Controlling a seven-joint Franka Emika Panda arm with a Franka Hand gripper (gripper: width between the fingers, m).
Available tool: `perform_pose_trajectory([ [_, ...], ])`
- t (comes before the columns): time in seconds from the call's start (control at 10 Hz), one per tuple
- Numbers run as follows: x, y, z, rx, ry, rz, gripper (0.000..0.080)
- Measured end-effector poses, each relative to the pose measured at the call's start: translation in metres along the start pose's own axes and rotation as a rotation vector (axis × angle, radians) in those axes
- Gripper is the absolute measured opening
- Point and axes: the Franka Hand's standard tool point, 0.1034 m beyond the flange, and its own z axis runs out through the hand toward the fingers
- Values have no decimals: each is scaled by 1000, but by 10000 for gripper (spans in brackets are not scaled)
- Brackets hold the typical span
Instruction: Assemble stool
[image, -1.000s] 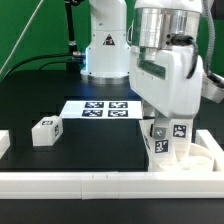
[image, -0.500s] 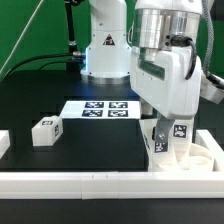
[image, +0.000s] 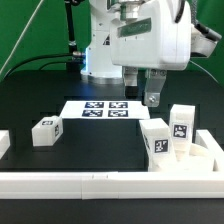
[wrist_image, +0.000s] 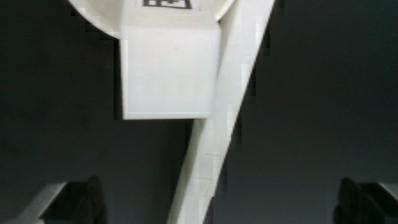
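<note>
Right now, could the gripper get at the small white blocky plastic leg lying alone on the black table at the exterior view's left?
Probably yes. The gripper hangs raised and open, holding nothing, and the loose leg stands apart from everything else, with nothing touching it or over it.

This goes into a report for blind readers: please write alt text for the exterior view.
The robot's open two-finger gripper hangs beside and above two white blocky tagged legs standing upright on a white round plastic seat disc. A third white tagged leg lies apart on the black table, at the exterior view's left, near the marker board.
</note>
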Motion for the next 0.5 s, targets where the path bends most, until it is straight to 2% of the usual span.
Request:
perform_pose_trajectory([
  [0.3,2,1,1,3,3,-33,649],
  [0.4,15,4,0,26,12,-119,649],
  [0.5,31,16,1,48,22,-157,649],
])
